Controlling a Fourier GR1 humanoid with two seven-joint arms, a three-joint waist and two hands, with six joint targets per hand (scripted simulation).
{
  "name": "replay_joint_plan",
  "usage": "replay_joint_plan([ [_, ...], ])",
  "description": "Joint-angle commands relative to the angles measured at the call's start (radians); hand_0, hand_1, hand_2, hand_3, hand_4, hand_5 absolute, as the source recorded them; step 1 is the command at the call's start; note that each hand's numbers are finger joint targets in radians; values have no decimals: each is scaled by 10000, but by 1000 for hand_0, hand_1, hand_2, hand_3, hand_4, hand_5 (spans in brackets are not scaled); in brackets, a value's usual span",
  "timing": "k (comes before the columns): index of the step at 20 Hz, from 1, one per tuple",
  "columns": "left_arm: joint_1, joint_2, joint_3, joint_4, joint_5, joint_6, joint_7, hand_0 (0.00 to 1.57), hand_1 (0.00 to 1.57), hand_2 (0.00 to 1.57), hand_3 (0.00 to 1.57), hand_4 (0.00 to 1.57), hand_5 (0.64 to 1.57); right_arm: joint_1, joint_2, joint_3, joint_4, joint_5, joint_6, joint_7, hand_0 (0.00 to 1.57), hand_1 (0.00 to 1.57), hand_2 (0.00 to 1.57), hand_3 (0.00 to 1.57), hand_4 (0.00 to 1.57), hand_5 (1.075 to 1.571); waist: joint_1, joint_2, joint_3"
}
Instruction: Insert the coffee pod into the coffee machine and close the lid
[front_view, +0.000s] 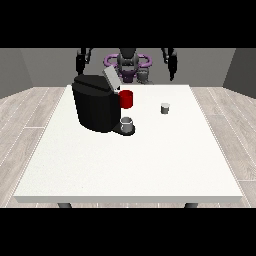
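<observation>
**Two hands up, pod not yet picked**

Front view: both hands hang raised at the robot's sides, well apart from everything on the table. Hand at the view's left (80, 62) and hand at the view's right (172, 64) hold nothing; can't tell how their fingers lie.

Small grey cylindrical coffee pod (165, 108) stands alone on the large white table (125, 165), to the right of the bulky black coffee machine (96, 107). Machine's grey lid (111, 79) is tilted up, i.e. open. Red cup-like part (126, 99) sits at its side, small grey cup (127, 123) on its base.

Judged step: the very start, w/ the reach for the pod to come. Next move calls for the view's-right hand, nearer the pod, to come down over it.

Room: pale wood-plank floor (30, 120), grey walls (30, 67).
</observation>
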Motion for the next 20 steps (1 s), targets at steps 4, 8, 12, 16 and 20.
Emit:
replay_joint_plan([
  [4,-567,75,-35,529,341,-843,-1042,0,0,0,0,695,1571,-308,60,-826,930,-578,246,-967,0,0,0,0,328,1571,108,359,69],
  [8,-637,295,-210,87,660,-1454,-573,0,0,0,0,685,1571,56,760,-843,700,-802,-190,-1472,0,0,0,0,330,1571,-13,-159,72],
  [12,-1209,1369,476,1140,190,-1780,-757,0,0,0,0,547,1571,-194,623,-893,870,-939,161,-1807,0,0,0,0,346,1571,-149,410,70],
  [16,-1102,2103,348,2059,-1218,-1388,-769,0,0,0,0,0,1571,240,763,-57,-102,-596,295,-1266,0,0,0,0,367,1571,-927,283,63],
  [20,-2236,2718,740,3136,-1958,-978,-1251,0,0,0,0,0,1571,-518,844,-125,-122,-613,201,-1539,0,0,0,0,232,1571,-1401,1407,61],
])
